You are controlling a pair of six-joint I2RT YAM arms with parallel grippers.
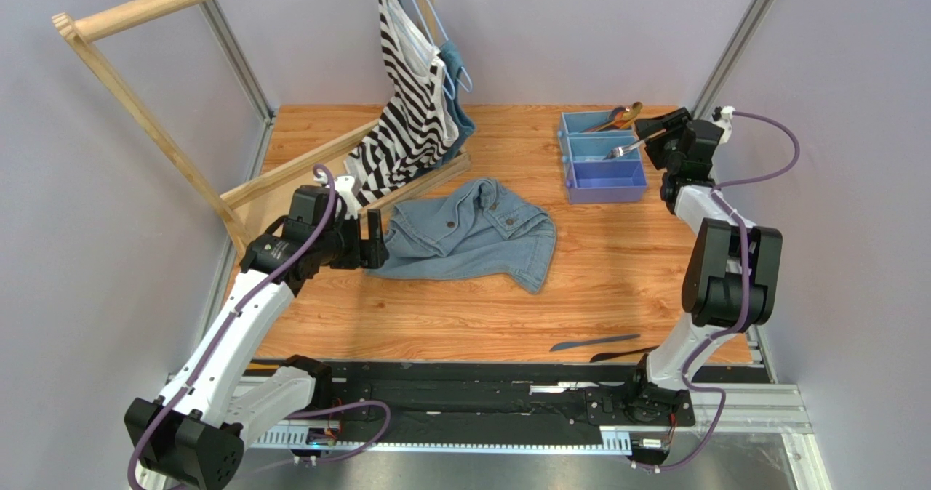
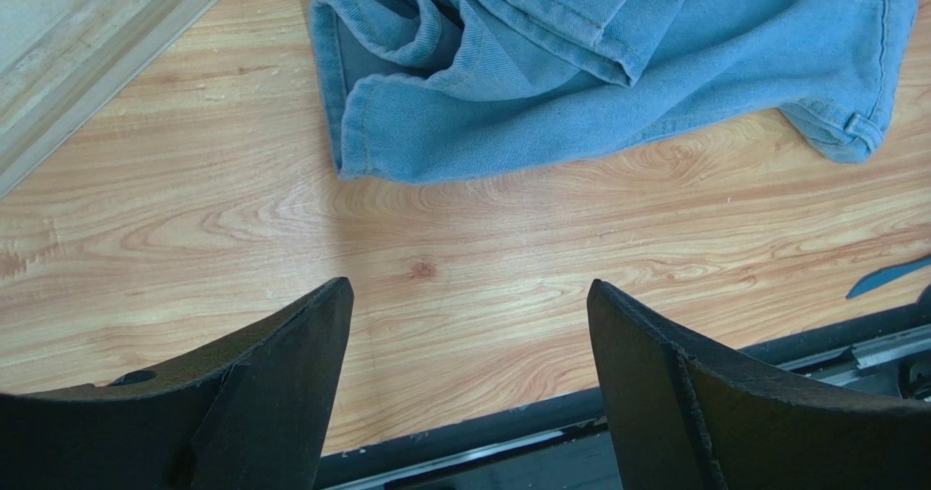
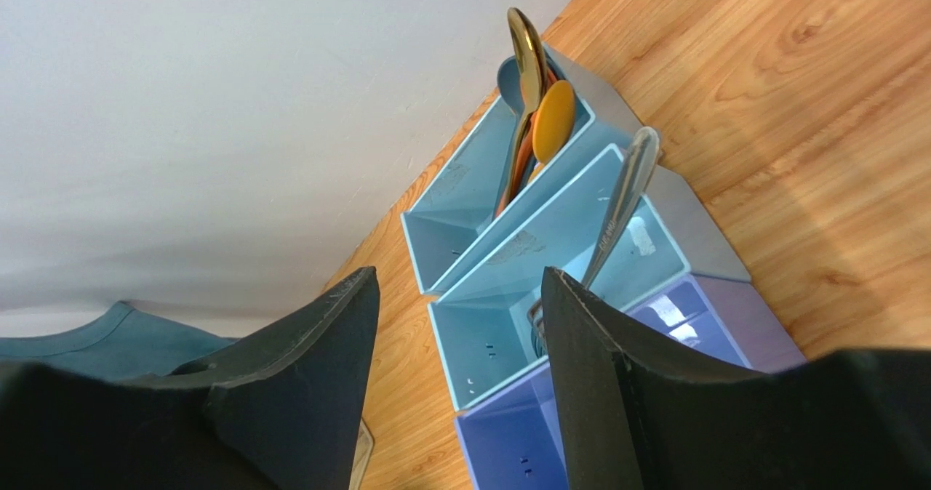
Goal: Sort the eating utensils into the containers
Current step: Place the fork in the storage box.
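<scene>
Your right gripper (image 3: 459, 283) hangs, jaws spread and empty, just beside the light blue three-compartment plastic tray (image 3: 464, 190). A silver fork (image 3: 623, 196) leans in its middle section, gold and orange spoons (image 3: 554, 119) in the far one. Your left gripper (image 2: 470, 285), wide open, holds nothing near a blue denim garment (image 2: 612, 65). A blue knife and a dark one (image 1: 596, 343) lie by the arms' bases.

Just ahead of the parted gripper (image 3: 459, 283), a silver fork (image 3: 621, 201) leans in the tray's (image 3: 464, 190) middle compartment, with a gold spoon (image 3: 525, 65) and an orange spoon (image 3: 554, 119) beyond.
</scene>
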